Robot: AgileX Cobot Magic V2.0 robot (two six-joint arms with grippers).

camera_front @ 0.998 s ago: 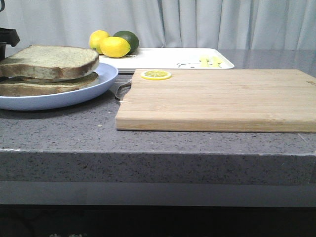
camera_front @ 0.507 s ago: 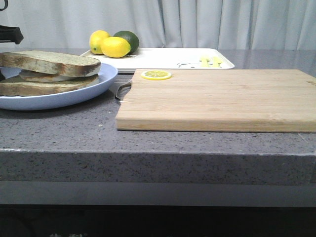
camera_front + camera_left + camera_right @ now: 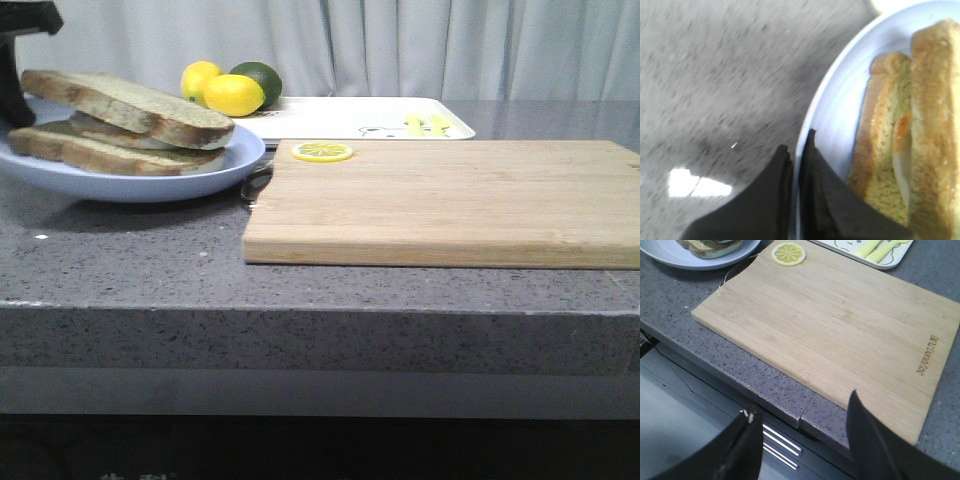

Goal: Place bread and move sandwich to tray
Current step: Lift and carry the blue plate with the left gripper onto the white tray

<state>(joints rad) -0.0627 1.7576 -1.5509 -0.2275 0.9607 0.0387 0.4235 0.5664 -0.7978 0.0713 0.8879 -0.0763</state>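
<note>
Nearest us, at the bottom of the right wrist view, our right gripper hangs with jaws apart off the worktop's front edge, holding nothing. Past it lies the cutting board, a lemon slice on its far left corner. At upper left in the front view, our left gripper has its jaws clamped on the blue plate's rim; the plate tilts, carrying the sandwich. The tray lies farther back and to the right, so the left arm is plainly nearer for that carry.
</note>
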